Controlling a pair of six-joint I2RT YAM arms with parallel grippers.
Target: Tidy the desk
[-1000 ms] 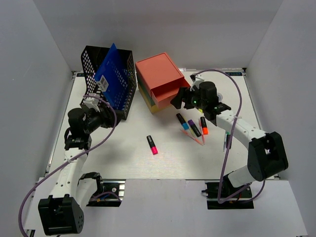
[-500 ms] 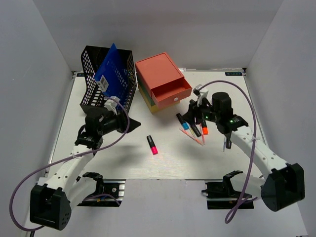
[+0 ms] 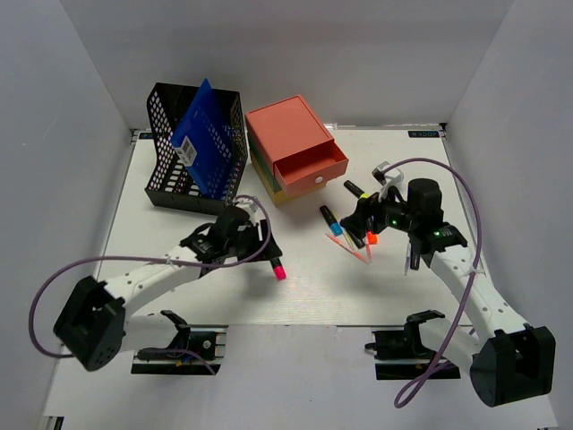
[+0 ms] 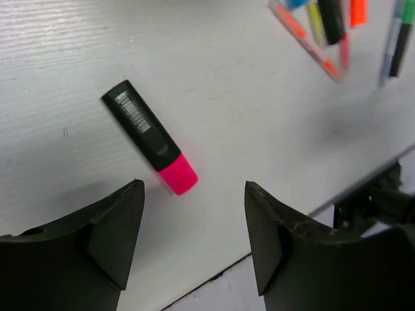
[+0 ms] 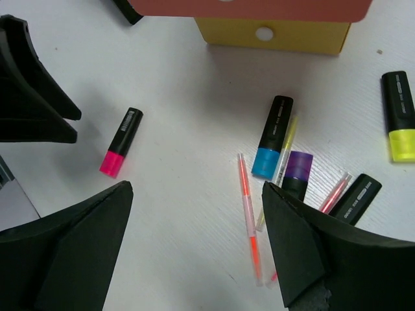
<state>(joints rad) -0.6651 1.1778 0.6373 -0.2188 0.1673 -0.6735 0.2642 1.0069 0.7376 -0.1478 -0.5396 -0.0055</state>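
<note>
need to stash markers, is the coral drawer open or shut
Open: the coral drawer juts out past the yellow drawer below it.

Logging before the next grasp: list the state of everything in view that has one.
Left gripper: jaws open, empty.
Right gripper: jaws open, empty.
Pink highlighter: capped, lying flat on the desk.
Coral drawer: pulled partly out.
Blue folder: leaning inside the mesh rack.
</note>
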